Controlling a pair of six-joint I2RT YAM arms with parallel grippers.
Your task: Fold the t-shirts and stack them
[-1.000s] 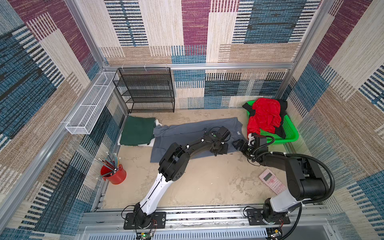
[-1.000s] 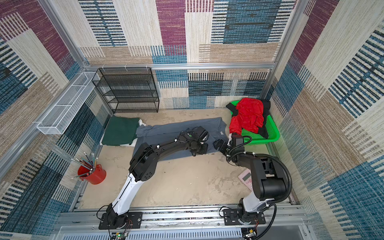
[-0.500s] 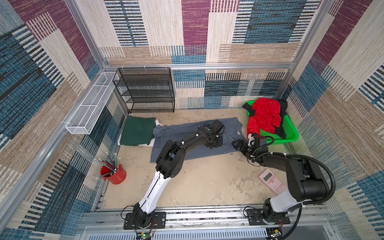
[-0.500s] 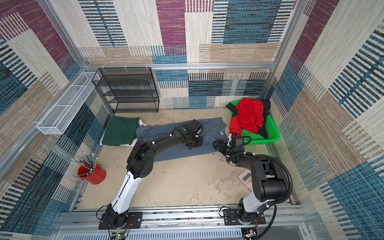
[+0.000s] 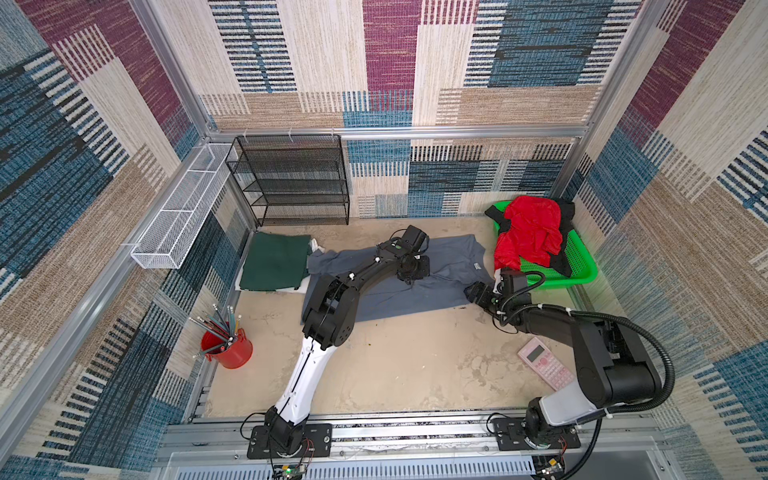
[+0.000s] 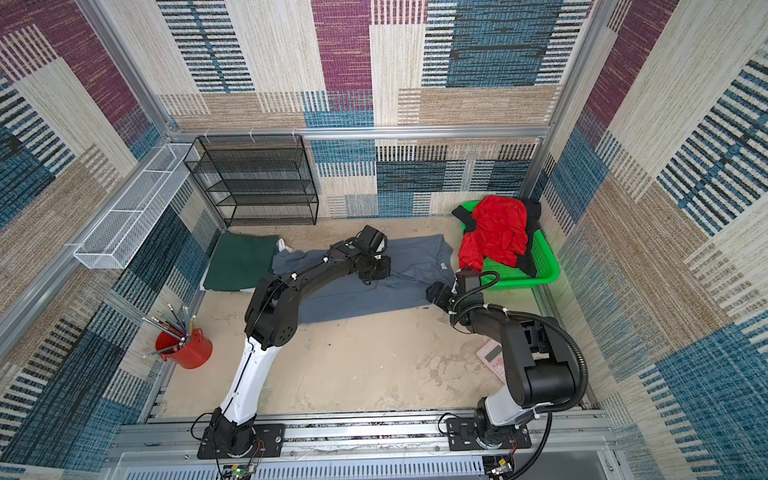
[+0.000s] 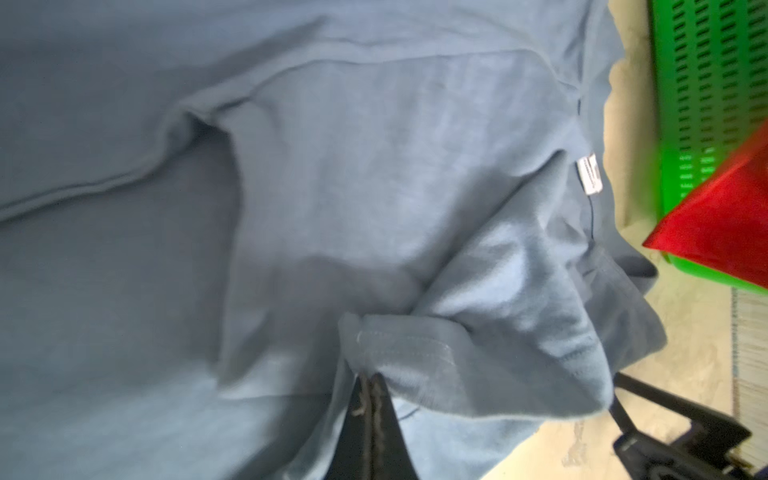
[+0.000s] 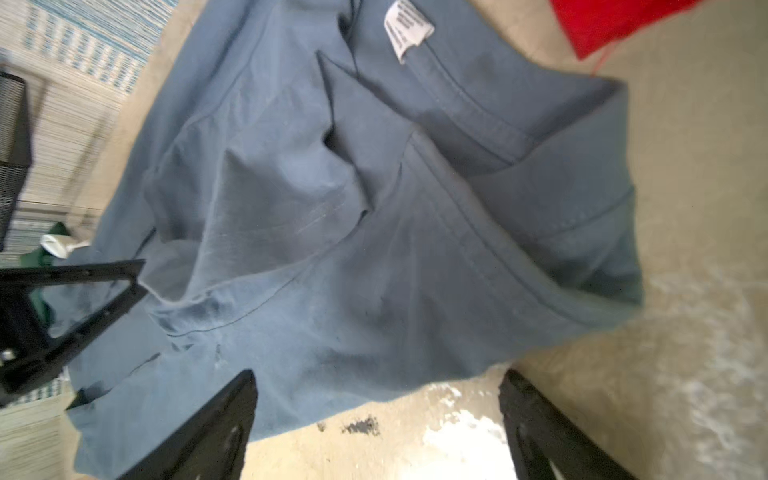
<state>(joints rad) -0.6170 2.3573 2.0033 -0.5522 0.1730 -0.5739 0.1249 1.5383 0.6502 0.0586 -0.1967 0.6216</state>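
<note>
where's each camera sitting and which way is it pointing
Both top views: high up front, looking down on the table; whole arms show, left gripper and right gripper at the slate grey t-shirt.
Left wrist: above the shirt, angled toward the green basket; left gripper shut on a fold.
Right wrist: low at the collar end, facing along the shirt; right gripper open.
Shared: both wrist views show the white label.

Five t-shirts, one basket, one calculator, one rack
</note>
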